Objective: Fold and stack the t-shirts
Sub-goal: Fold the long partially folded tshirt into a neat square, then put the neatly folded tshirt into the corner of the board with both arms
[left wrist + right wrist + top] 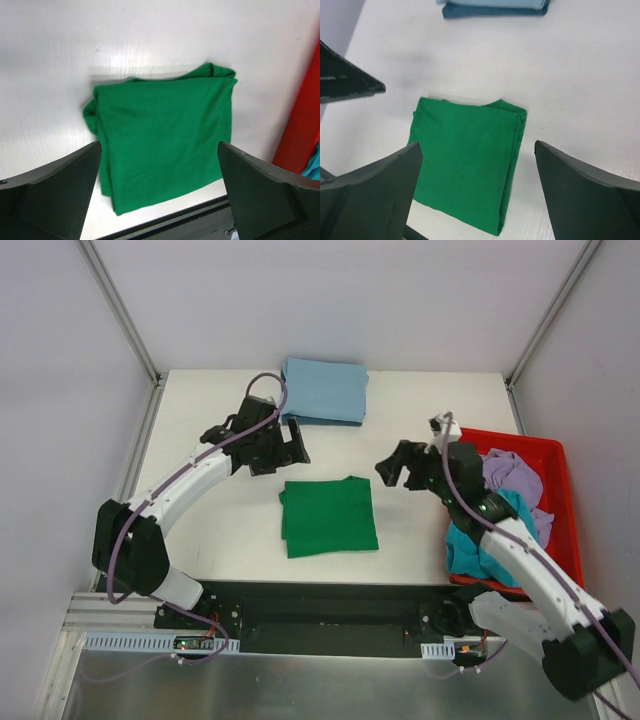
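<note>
Over the white counter, hovers with left jaws and right jaws both released above the folded green t-shirt, lying just short of the light blue stack; seems past folding, probably calls for gripping and lifting onto that stack.

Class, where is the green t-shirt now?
Top view: the green t-shirt lies centrally, left of the red tub, nearer the robot than the light blue t-shirt.
</note>
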Tool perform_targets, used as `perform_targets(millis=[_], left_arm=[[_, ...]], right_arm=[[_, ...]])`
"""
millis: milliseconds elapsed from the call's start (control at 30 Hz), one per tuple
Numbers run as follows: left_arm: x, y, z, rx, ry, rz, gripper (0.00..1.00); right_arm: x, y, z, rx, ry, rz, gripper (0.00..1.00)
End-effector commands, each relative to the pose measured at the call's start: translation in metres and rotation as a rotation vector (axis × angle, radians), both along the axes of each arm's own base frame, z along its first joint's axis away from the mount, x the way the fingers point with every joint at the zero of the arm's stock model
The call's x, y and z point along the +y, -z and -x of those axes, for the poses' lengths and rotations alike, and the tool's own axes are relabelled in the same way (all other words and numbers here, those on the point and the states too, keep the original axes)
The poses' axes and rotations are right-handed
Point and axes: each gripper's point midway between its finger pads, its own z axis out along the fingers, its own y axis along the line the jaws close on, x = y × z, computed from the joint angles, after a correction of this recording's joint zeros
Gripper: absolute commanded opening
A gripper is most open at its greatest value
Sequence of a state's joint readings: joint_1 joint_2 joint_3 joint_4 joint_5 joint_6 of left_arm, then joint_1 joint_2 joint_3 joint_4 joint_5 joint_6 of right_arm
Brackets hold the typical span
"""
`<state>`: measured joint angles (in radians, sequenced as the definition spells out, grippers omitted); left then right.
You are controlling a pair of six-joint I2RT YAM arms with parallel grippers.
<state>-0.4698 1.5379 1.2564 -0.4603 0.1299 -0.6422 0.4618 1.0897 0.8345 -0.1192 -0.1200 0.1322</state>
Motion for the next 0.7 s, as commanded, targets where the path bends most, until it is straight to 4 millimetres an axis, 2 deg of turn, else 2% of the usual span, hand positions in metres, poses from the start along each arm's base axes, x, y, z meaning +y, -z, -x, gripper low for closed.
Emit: perform_targets(millis=[0, 67, 200, 300, 467, 600, 667], left_arm=[[0.032, 0.023, 0.024, 0.037, -0.095, -0.078, 0.99], [0.038, 0.035, 0.036, 0.076, -0.106, -0.078, 0.99], [0.045, 0.064, 0.057, 0.156, -0.14, -0.089, 0.99], [0.04, 0.082, 0.065, 0.214, -0.134, -0.066, 0.95], [0.035, 0.113, 0.071, 0.31, -0.137, -0.074, 0.82], [0.017, 0.129, 0.078, 0.399, -0.071, -0.013, 0.72], [0.01, 0.132, 0.082, 0.436, -0.045, 0.014, 0.61]], right_arm=[[-0.041, 0.017, 0.018, 0.001, 0.243, -0.054, 0.96], [-0.037, 0.028, 0.029, 0.036, 0.208, -0.076, 0.96], [-0.012, 0.055, 0.052, 0.221, 0.108, -0.146, 0.96], [0.0, 0.082, 0.057, 0.351, 0.078, -0.133, 0.97], [0.018, 0.117, 0.053, 0.486, 0.016, -0.077, 0.99], [0.026, 0.141, 0.049, 0.555, 0.005, -0.034, 0.86], [0.031, 0.153, 0.05, 0.581, 0.003, -0.017, 0.8]])
